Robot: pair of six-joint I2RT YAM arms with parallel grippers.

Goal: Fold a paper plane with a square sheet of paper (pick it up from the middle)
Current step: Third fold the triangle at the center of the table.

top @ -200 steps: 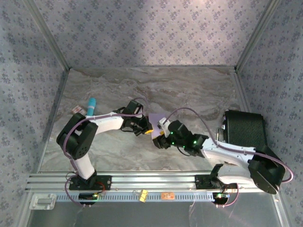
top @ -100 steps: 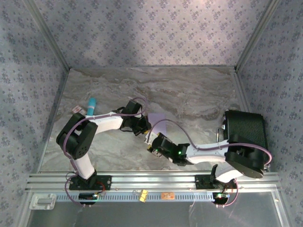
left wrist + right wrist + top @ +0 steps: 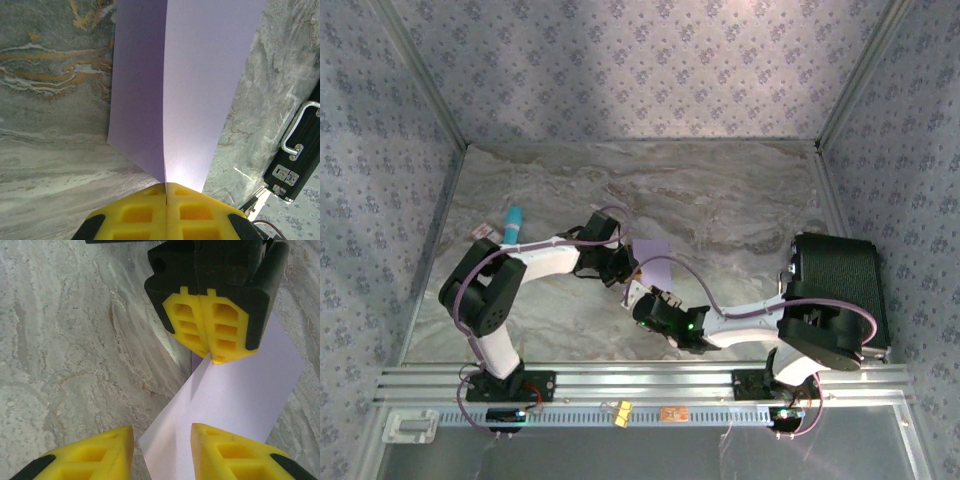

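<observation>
Pinching the square sheet of paper (image 3: 185, 90) along one centre crease, the left gripper (image 3: 166, 187) holds it mid-frame in the top view. The right gripper (image 3: 161, 437) stands open at its lower edge. Likely only the first fold is made, with nose and wings left to do. The worktop (image 3: 720, 190) is grey marble between flowered walls (image 3: 620, 70), with a black case (image 3: 835, 270) at right.

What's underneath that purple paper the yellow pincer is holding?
Grey marbled tabletop shows around the purple paper, pinched at its crease by the left pincer. The patch directly beneath is covered by the sheet, so whatever lies there cannot be seen.
</observation>
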